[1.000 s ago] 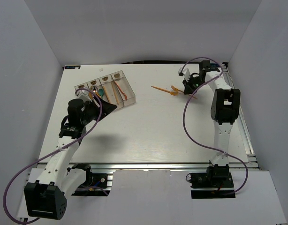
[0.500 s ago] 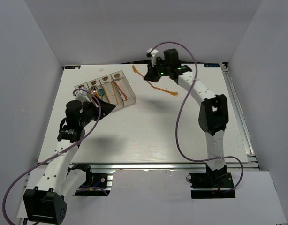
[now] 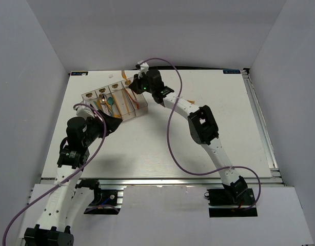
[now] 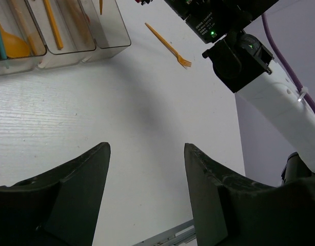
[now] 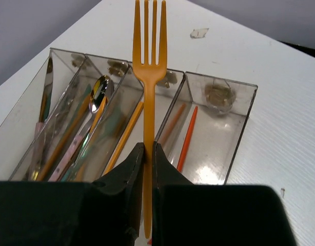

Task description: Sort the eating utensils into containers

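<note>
Two claws are showing, and my right claw [image 5: 147,154] is clenching the handle of an orange fork [image 5: 149,66], its fingers pressing on either side of the thin stem. The fork is pointing tines-first away from me. In my right wrist view it is lining up with the wall between the two bins at the right end of the containers [image 5: 221,81], held off them and not resting in any bin. From above, my right claw [image 3: 143,86] is hanging at the far right end of the containers [image 3: 142,109], with the fork [image 3: 126,77] sticking out past their far edge.

Four clear bins are sitting joined in a row on the tabletop [image 3: 162,138]. In the wrist view, a shiny spoon [image 5: 99,88] is lying among orange and teal handles in the second bin from the left. A red-orange stick [image 5: 188,137] is lying in the rightmost bin, near its brown mark [image 5: 218,95].

My left claw [image 4: 145,154] is standing released, jaws wide apart with nothing between them. It is hovering on the near side of the containers [image 4: 70,48]. A second orange fork [image 4: 169,46] is lying flat on the tabletop to the right of the containers, apart from them.
</note>
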Tool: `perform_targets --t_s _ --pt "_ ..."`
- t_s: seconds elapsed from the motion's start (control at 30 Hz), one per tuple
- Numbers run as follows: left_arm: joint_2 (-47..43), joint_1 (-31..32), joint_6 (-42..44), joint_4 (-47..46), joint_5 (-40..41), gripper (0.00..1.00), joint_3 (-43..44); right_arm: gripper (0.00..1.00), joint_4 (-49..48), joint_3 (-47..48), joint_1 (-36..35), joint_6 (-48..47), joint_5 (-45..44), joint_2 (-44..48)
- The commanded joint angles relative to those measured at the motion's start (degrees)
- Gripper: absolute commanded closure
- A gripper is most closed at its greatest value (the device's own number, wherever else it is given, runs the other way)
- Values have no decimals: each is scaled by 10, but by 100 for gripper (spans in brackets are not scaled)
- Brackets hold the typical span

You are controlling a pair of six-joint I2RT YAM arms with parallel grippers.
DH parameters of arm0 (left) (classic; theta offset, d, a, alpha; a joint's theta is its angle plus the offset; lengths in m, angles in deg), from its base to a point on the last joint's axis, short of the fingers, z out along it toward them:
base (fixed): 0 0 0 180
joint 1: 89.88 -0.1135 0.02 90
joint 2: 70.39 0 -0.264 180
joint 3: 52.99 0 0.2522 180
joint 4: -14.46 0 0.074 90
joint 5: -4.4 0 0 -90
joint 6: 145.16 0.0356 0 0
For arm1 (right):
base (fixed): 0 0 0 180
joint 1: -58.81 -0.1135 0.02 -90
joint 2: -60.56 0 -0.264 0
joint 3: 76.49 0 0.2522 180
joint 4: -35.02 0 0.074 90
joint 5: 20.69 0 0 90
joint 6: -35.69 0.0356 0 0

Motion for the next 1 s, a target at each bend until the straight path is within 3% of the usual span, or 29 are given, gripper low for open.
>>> perform_targets --t_s 0.0,0.17,0.33,0.43,0.53,0.63,0.7,0.83,0.97 --pt "-11 -1 11 34 18 30 -5 100 -96 19 -3 1 -75 -3" --pt "-18 -1 8 35 22 30 -12 97 -104 -60 2 -34 -54 35" --pt "-9 -1 10 22 17 30 -10 59 -65 -95 7 -80 -5 82" --pt "3 -1 9 11 11 29 -8 51 -18 -89 22 -126 33 115" --pt "9 -1 5 -4 5 29 -14 40 23 -109 67 -184 149 158" --pt "11 -1 1 -16 -1 29 -19 36 98 -116 101 -248 234 186" --pt "12 -1 3 -19 -1 30 -22 35 159 -117 133 -291 228 194" --pt "18 -1 1 -30 -7 29 -27 28 326 -112 170 -470 163 179" --pt "33 -1 -9 -48 -20 29 -33 23 405 -89 207 -539 125 151"
